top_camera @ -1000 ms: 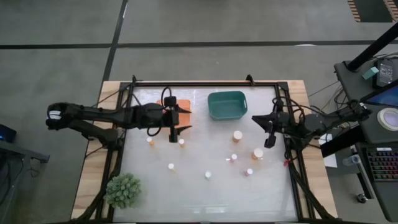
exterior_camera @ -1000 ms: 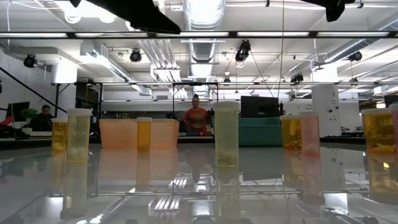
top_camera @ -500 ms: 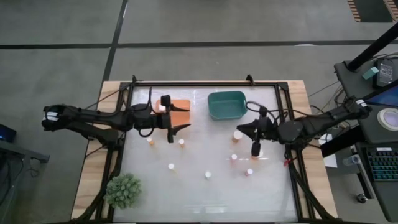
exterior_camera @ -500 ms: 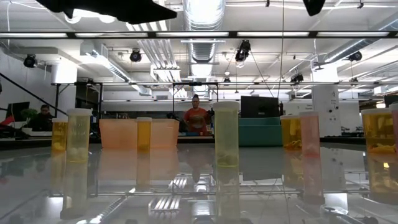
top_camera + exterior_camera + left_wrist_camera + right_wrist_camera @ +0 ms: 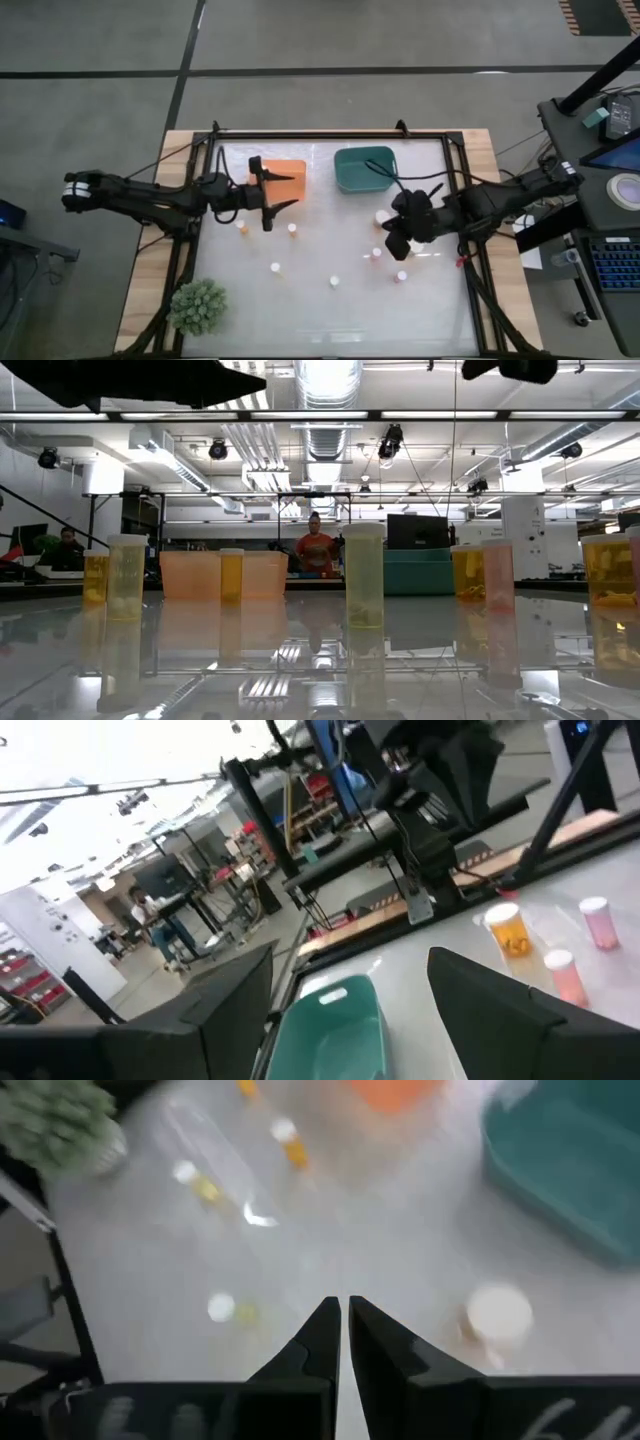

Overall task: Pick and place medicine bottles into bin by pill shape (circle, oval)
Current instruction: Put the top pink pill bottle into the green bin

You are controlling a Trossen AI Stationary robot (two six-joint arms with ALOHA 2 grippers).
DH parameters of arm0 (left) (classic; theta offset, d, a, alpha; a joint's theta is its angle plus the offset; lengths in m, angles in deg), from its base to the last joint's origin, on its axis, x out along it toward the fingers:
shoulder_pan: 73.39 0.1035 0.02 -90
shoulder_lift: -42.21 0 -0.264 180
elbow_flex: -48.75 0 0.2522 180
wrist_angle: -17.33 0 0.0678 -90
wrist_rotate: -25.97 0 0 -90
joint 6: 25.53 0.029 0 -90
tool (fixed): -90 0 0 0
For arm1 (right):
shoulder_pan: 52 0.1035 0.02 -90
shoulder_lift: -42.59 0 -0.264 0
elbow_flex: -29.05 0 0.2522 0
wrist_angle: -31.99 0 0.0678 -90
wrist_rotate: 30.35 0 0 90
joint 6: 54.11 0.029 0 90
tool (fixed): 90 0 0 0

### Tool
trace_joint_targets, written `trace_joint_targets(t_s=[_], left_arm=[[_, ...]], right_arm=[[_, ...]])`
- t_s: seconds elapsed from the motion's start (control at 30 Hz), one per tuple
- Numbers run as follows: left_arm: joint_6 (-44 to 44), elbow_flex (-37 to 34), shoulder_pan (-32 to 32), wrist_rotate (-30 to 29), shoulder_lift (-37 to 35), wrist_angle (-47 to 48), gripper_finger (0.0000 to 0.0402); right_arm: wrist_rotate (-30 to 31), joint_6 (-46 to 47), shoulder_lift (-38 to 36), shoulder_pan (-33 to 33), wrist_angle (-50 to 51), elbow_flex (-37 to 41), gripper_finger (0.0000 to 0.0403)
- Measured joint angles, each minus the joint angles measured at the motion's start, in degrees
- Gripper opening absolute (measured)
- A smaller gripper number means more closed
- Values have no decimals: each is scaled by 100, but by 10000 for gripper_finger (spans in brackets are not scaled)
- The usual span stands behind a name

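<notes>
Since approx. a sec. ago the right gripper (image 5: 397, 243) has been swung inward from the table's right edge and brought over the cluster of bottles on that side. Its fingers (image 5: 322, 1342) are seen pressed nearly together in the right wrist view, w/ nothing between them. A white-capped bottle (image 5: 497, 1316) stands just beside the fingertips, apart from them; in the high view the same bottle (image 5: 382, 217) is just beyond the gripper, toward the teal bin (image 5: 365, 168). Two pinkish bottles, one (image 5: 376, 253) and another (image 5: 401, 276), are near the gripper on its other side.

The left gripper (image 5: 266, 200) has been drawn back a little along its arm, and is held well above the orange bin (image 5: 286, 176), jaws wide apart, nothing held. Two small bottles, one (image 5: 241, 227) and another (image 5: 292, 229), stand just below it in the high view.

Meaning for the task, as judged: no bottle is in hand yet, and the right arm is probably lining up on the white-capped bottle. The jaws would need to be opened before any descent. Most bottles appear to be on the table and unsorted; the bins' contents cannot be told. Pill shape inside the bottles can't be made out.
</notes>
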Motion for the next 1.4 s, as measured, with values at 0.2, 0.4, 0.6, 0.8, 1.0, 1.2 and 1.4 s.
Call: trace_joint_targets(t_s=[0.2,0.4,0.6,0.8,1.0,1.2,1.4], left_arm=[[20,-12,2,-97,-425,18,251],[137,-38,-2,-96,-1067,177,251],[-9,-209,-4,-44,-1568,511,251],[31,-312,-2,-33,-1770,561,251],[36,-331,-2,-31,-1921,579,251],[37,-331,-2,-29,-1905,579,251],[38,-333,-2,-27,-1845,581,251]], right_arm=[[-639,797,638,2,750,-795,18],[-906,1433,1135,0,1163,-1296,18],[-905,1673,1626,-165,1219,-1511,18],[-1195,1741,2147,-406,1224,-1531,18],[-1952,1681,2527,-479,1502,-1512,18],[-2214,1501,2753,-474,2038,-1502,18],[-2212,1444,2714,-525,2006,-1474,18]])
